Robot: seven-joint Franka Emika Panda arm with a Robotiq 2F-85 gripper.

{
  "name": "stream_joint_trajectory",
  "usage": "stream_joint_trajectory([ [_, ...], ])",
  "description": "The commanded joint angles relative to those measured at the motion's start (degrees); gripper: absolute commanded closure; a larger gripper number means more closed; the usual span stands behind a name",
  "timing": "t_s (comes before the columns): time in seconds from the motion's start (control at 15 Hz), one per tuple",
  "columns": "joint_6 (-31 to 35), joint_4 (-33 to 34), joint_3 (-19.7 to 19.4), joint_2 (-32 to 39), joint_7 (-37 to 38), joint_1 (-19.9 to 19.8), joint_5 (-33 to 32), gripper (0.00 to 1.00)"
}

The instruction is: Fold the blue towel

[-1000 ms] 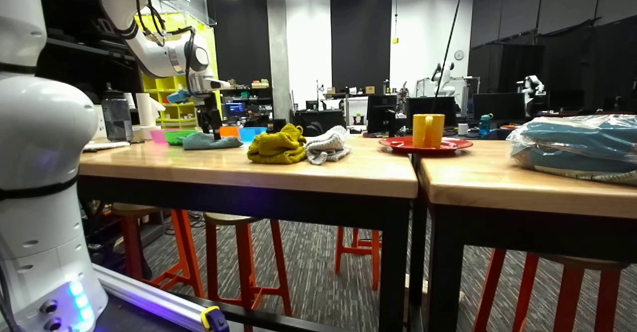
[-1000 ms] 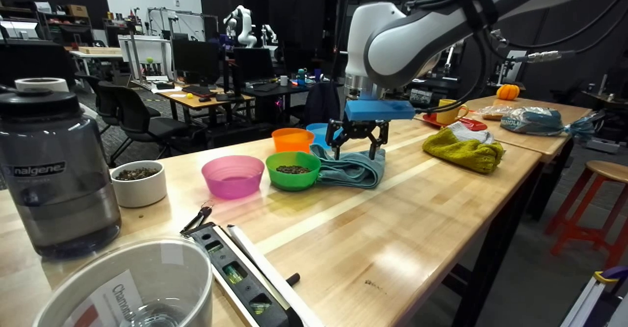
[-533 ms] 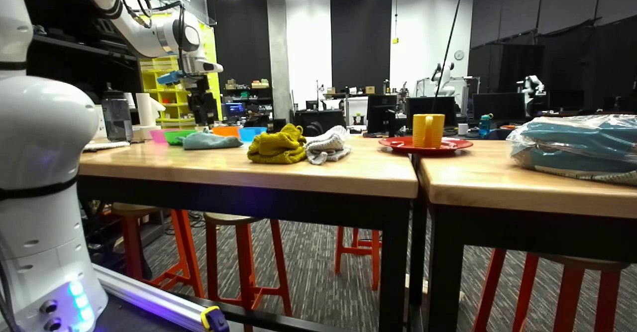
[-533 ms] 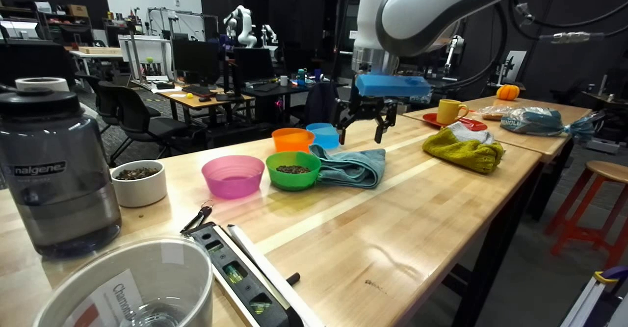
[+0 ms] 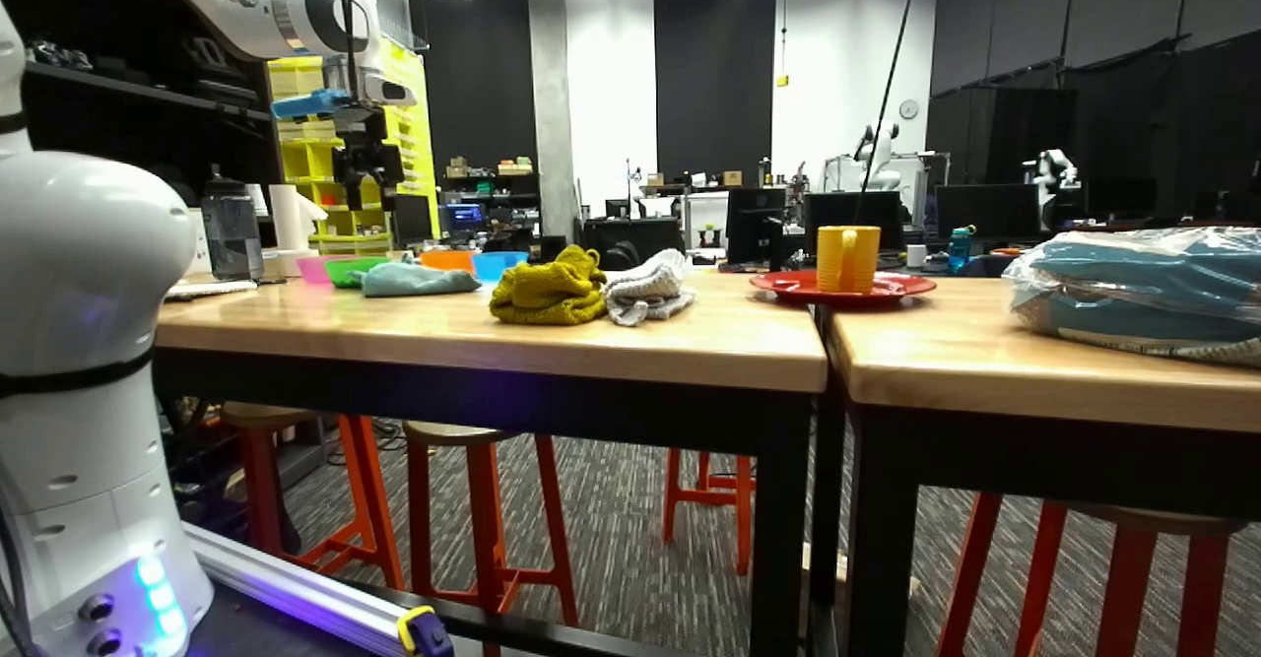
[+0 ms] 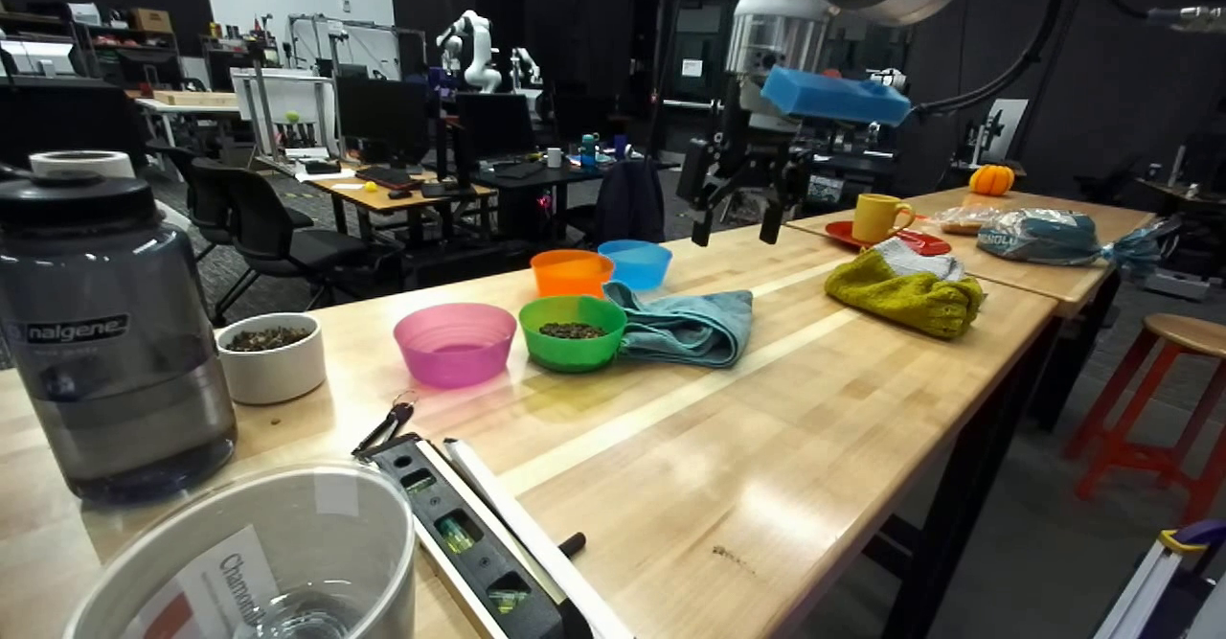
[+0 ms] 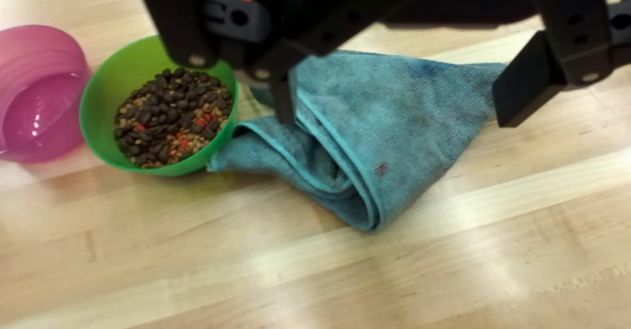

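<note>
Seeing the Robotiq gripper (image 6: 736, 234) lifting higher above the wooden table (image 6: 690, 467) than half a second ago, hanging well apart from the blue towel (image 6: 685, 328). Reading its fingers (image 7: 527, 82) as spread wide in the wrist view. Finding the towel lying unmoved, folded over in curling layers, with a corner just beside the green bowl (image 6: 572, 356); not managing to tell whether touching.

Counting four plastic bowls: the green one, holding dark beans (image 7: 172, 92) and tan grains (image 7: 178, 150), plus a pink bowl (image 6: 455, 371), an orange bowl (image 6: 572, 282) and a blue bowl (image 6: 646, 272). Counting one white ramekin (image 6: 273, 376) of dried flakes (image 6: 268, 339), one partly filled Nalgene bottle (image 6: 124, 352), one clear tub (image 6: 383, 543) and one spirit level (image 6: 458, 532) in the foreground. Counting two further cloths, a mustard cloth (image 5: 549, 293) and a pale grey cloth (image 5: 650, 288), bunched and touching. Noting one yellow mug (image 5: 842, 263) standing upright on one red plate (image 5: 906, 287), with one blue-printed bag (image 6: 1039, 237) and one small orange pumpkin (image 6: 991, 180) farther along.

Looking over pale boards catching glare and bearing a dark scribble (image 6: 730, 556), and meeting a second table (image 5: 946, 352) end to end. Counting four red-legged stools (image 5: 458, 430), one with its seat hidden. Looking across striped grey carpet (image 5: 630, 499) to a white wall (image 5: 611, 96), black panels (image 5: 714, 76), a yellow rack (image 5: 320, 166) and a round wall clock (image 5: 908, 108).
</note>
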Motion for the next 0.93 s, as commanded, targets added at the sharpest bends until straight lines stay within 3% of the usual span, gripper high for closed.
stream_joint_trajectory([
  [0.0,-3.9,-2.36,-0.11,-6.22,-5.66,0.36,2.01,0.0],
  [0.87,-12.54,-7.81,-1.72,-20.29,-18.84,0.95,3.02,0.0],
])
